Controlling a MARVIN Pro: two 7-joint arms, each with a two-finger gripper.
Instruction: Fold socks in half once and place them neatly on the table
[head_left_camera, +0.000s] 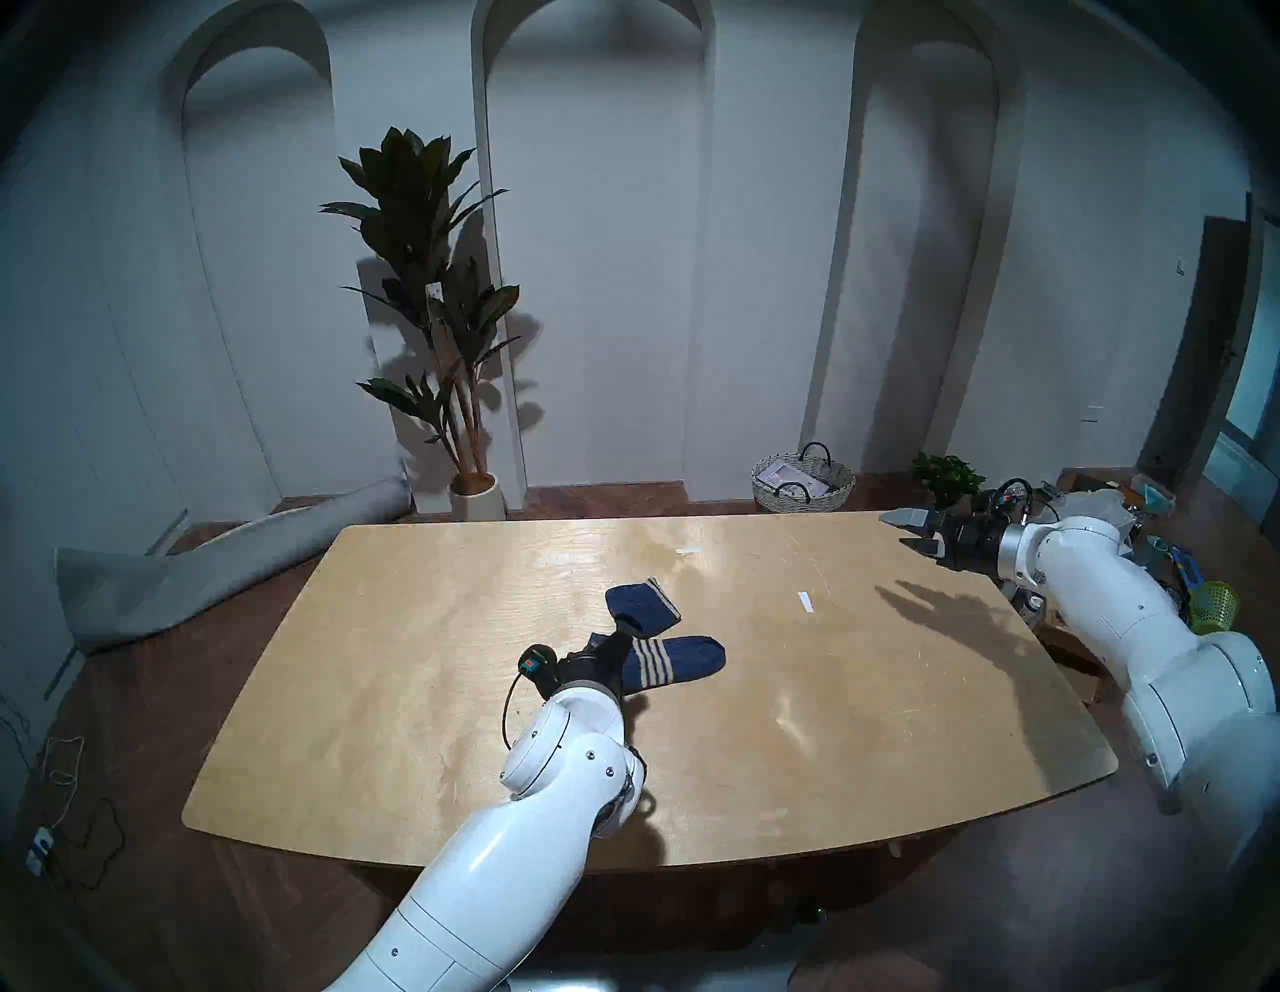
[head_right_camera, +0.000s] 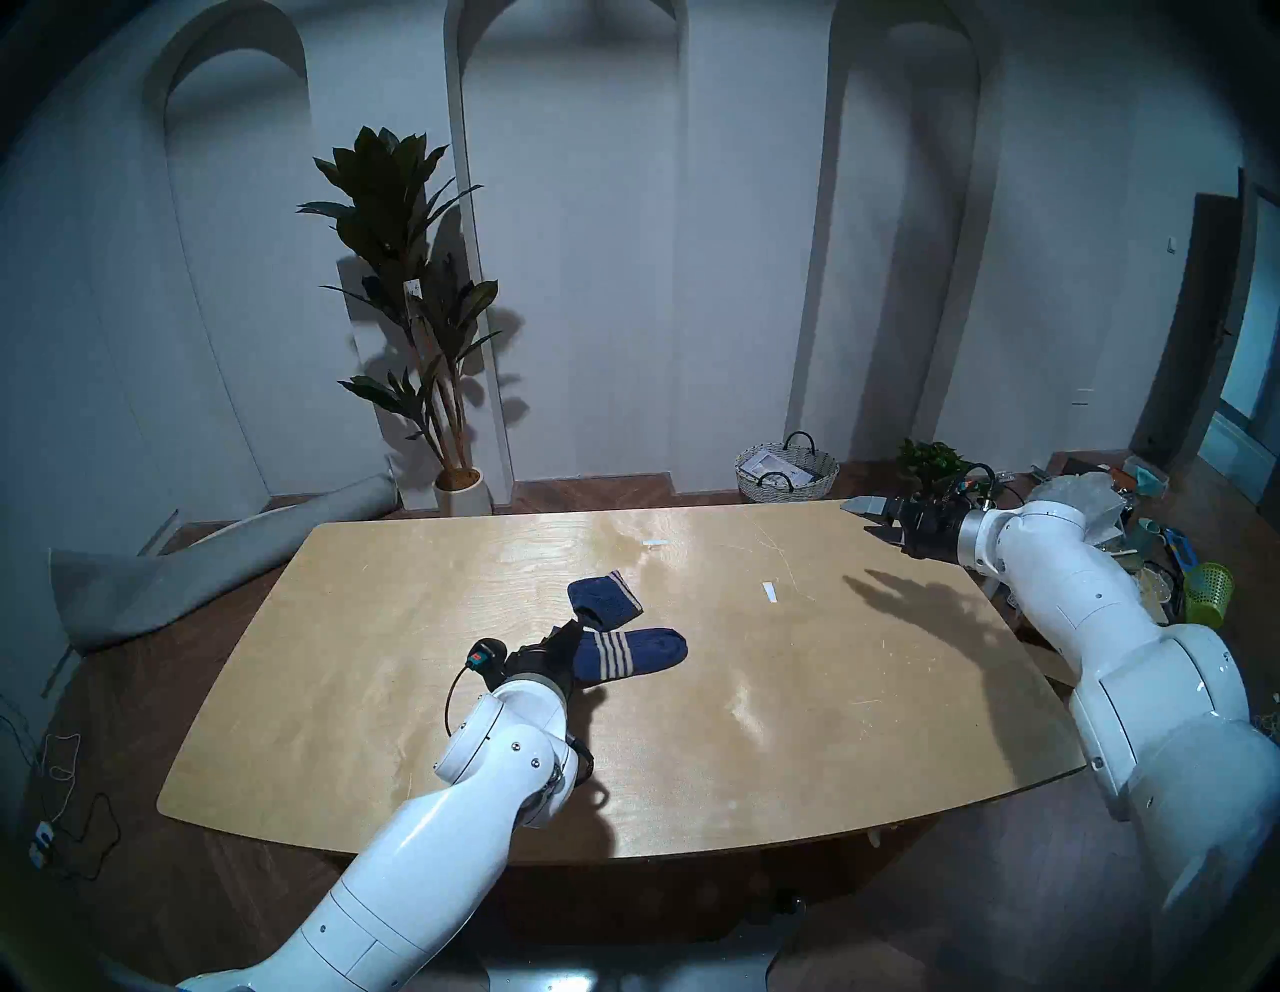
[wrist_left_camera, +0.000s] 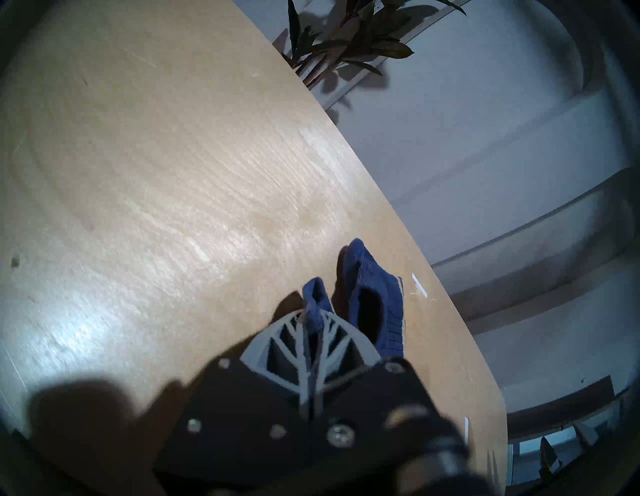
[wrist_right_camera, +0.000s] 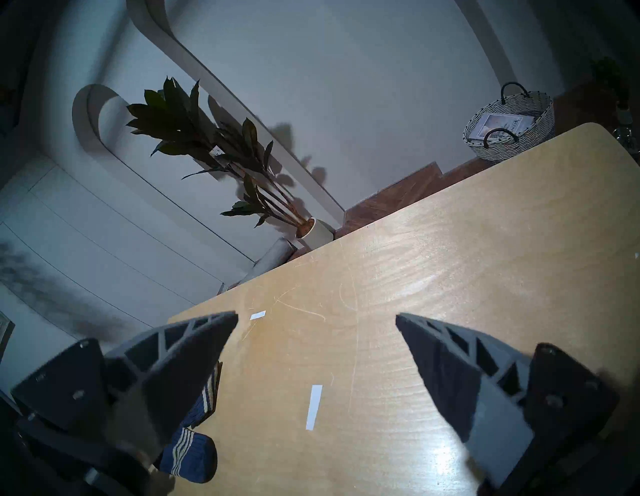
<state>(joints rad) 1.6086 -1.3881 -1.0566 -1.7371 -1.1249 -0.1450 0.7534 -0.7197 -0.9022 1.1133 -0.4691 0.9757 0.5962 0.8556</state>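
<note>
Left wrist view shows the left claw (wrist_left_camera: 311, 320) clenched on a pinch of navy knit, the two lattice fingers pressed together with a fold of sock (wrist_left_camera: 316, 304) bunched up between the tips. Just beyond the tips and to their right lies the second sock (wrist_left_camera: 379, 304), already doubled over, its open cuff facing the claw. From the head view, the held sock (head_left_camera: 675, 661) stretches away to the claw's right across the desk (head_left_camera: 415, 658), toe end flat, beige stripes near the gripped end; the folded sock (head_left_camera: 644, 608) sits just ahead of the claw, touching or nearly touching the flat one.

The right claw (head_left_camera: 911, 532) hangs released, jaws wide apart, well off to the right over the desk's far corner and holding nothing.

The sock looks light, limp and stretchy. It will drape from whatever point is pinched and offers no stiffness to push against, so it probably has to be lifted and laid over, not shoved. The knit should grip the fingers well; slipping seems unlikely, and nothing here is fragile. The cuff edge is the sensible hold, taking both layers so that the opening does not gape. A likely risk is dragging the neighbouring folded sock along.
</note>
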